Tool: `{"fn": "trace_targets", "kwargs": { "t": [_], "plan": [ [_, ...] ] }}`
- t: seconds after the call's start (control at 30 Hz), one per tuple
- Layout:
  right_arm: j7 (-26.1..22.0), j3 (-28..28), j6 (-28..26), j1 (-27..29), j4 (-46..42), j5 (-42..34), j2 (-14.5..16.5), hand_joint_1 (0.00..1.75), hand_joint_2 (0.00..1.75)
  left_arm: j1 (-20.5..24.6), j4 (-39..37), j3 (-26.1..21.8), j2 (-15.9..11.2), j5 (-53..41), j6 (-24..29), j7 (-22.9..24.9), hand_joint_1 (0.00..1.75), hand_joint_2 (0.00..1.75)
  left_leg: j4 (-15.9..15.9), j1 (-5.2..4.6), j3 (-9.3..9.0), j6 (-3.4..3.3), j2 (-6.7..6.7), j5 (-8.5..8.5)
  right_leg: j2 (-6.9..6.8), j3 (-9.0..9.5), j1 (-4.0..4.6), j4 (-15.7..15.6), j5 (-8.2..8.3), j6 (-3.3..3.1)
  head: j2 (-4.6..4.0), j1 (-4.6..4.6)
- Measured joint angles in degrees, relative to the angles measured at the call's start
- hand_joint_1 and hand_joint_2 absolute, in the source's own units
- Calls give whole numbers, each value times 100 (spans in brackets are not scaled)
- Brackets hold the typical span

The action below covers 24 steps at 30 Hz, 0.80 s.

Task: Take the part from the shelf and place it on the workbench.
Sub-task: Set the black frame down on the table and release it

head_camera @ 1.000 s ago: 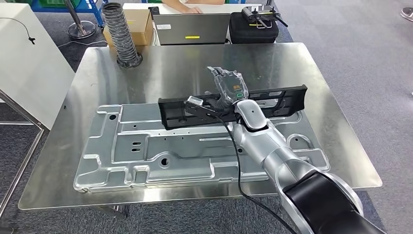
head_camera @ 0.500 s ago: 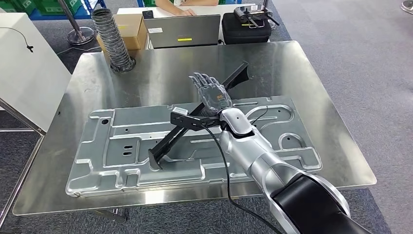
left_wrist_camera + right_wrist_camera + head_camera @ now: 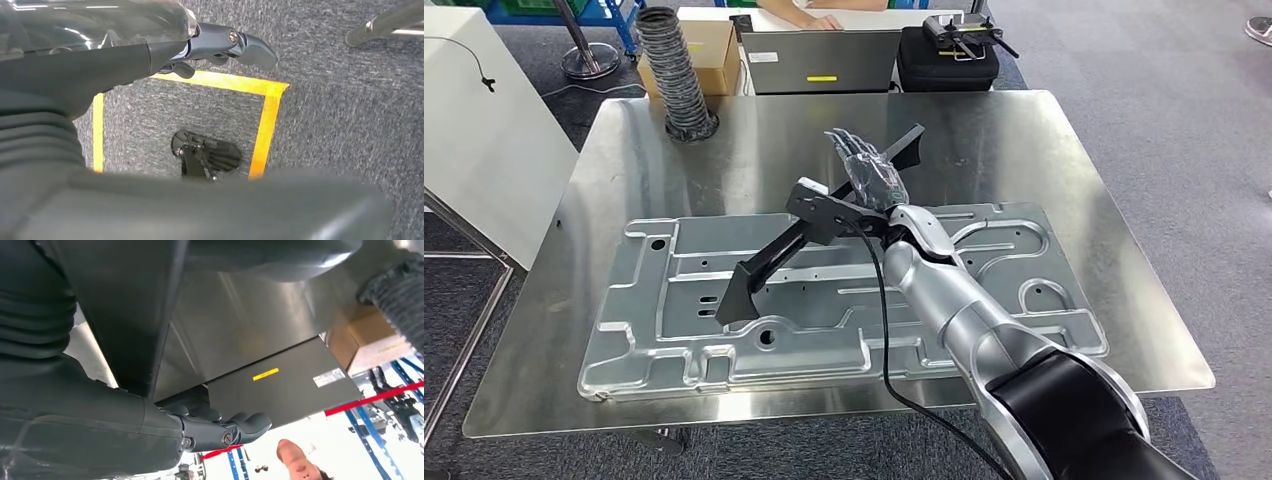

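Observation:
A long black plastic part (image 3: 769, 262) slants across the middle of the head view. Its low end is over the stamped metal panel (image 3: 674, 300) and its high end points toward the far edge of the steel workbench (image 3: 1044, 140). My right hand (image 3: 869, 172) grips the part near its upper half, fingers stretched across it. In the right wrist view the part (image 3: 125, 305) runs past the hand, with the fingers (image 3: 220, 432) beneath it. My left hand (image 3: 210, 45) hangs over grey carpet, fingers apart and holding nothing.
At the workbench's far side stand a grey ribbed hose (image 3: 674, 70), a cardboard box (image 3: 714, 45), a laptop (image 3: 824, 60) and a black case (image 3: 944, 60). A person's hand (image 3: 804, 15) rests behind the laptop. A white cabinet (image 3: 474, 140) stands to the left.
The black part has swung from lying crosswise over the panel to a steep diagonal, still in my right hand. The camera view has shifted slightly.

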<state>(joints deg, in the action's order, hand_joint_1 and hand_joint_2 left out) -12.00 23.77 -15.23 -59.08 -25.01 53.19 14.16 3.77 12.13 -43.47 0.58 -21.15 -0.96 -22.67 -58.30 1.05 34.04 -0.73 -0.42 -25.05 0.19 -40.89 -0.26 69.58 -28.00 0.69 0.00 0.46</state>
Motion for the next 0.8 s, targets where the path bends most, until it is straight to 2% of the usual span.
{"fn": "trace_targets", "kwargs": {
  "t": [0.07,0.1,0.17,0.23,0.27,0.3,0.37,0.4,0.43,0.47,0.53,0.57,0.6,0.63,0.73,0.8],
  "plan": [
    [-16,-54,-7,-52,-36,-34,-4,0,0,7,-1,-3,19,-5,0,2,0,0,-7,-15,-4,24,-9,-19,1,361,32,-803,337,-72,1,-8],
    [-26,-78,-13,-78,-50,-60,-7,0,0,12,-1,-9,28,-12,0,3,0,0,-6,-19,2,46,-9,-23,1,455,53,-1027,398,-94,1,-12],
    [-45,-125,-8,-116,-68,-137,-31,0,0,16,-1,-33,37,-37,-1,4,0,0,16,-19,7,105,-8,-19,4,480,79,-1131,392,-118,1,-18],
    [-69,-171,67,-158,-95,-269,-73,0,0,12,-1,-67,41,-72,-4,-3,0,0,-2,-22,9,162,-4,-67,1,522,36,-1202,414,-156,1,-21],
    [-99,-201,152,-198,-108,-367,-97,0,0,12,-1,-80,44,-91,-7,-9,0,0,-111,-27,50,184,0,-151,-3,552,13,-1247,431,-178,1,-31],
    [-149,-241,258,-243,-120,-493,-123,0,0,14,0,-90,45,-116,-9,-17,0,0,-363,-26,157,204,3,-299,-7,580,-7,-1283,442,-196,1,-44],
    [-288,-360,412,-310,-163,-787,-203,0,0,18,0,-101,46,-157,-11,-29,0,0,-1105,-11,504,243,8,-637,-11,598,2,-1286,436,-218,0,-64],
    [-363,-436,422,-322,-204,-922,-256,0,0,17,0,-106,45,-174,-11,-33,0,0,-1425,-3,669,263,8,-732,-13,600,5,-1278,428,-221,0,-65],
    [-430,-517,398,-325,-259,-1016,-310,0,0,15,0,-110,45,-190,-13,-36,0,0,-1551,6,748,280,10,-714,-16,601,6,-1266,417,-219,0,-65],
    [-481,-587,384,-331,-319,-1053,-364,0,0,12,0,-114,45,-207,-14,-37,0,0,-1456,19,722,293,13,-584,-16,602,3,-1247,401,-212,0,-65],
    [-519,-656,508,-369,-415,-967,-453,0,0,17,0,-117,43,-250,-15,-38,0,0,-787,51,428,308,20,-172,-1,599,-5,-1182,352,-178,0,-65],
    [-497,-639,686,-407,-439,-845,-498,0,0,30,0,-117,43,-271,-15,-36,0,0,-445,52,268,301,18,-35,14,586,1,-1135,326,-153,0,-67],
    [-456,-583,938,-455,-448,-671,-542,0,0,53,0,-117,43,-296,-14,-28,0,0,-224,47,167,275,15,24,29,563,7,-1099,311,-122,1,-67],
    [-398,-493,1221,-506,-446,-448,-588,0,0,79,0,-117,44,-321,-11,-17,0,0,-126,35,129,240,9,15,39,537,14,-1075,307,-92,1,-68],
    [-243,-122,1839,-599,-410,133,-684,0,0,132,0,-116,45,-370,-4,28,0,0,-80,31,128,127,2,14,41,498,9,-1056,301,-12,0,-63],
    [-201,70,1950,-639,-380,258,-725,0,0,155,0,-116,45,-386,-4,40,0,0,-45,46,114,62,6,38,30,363,-5,-747,102,43,0,-45]
  ]
}}
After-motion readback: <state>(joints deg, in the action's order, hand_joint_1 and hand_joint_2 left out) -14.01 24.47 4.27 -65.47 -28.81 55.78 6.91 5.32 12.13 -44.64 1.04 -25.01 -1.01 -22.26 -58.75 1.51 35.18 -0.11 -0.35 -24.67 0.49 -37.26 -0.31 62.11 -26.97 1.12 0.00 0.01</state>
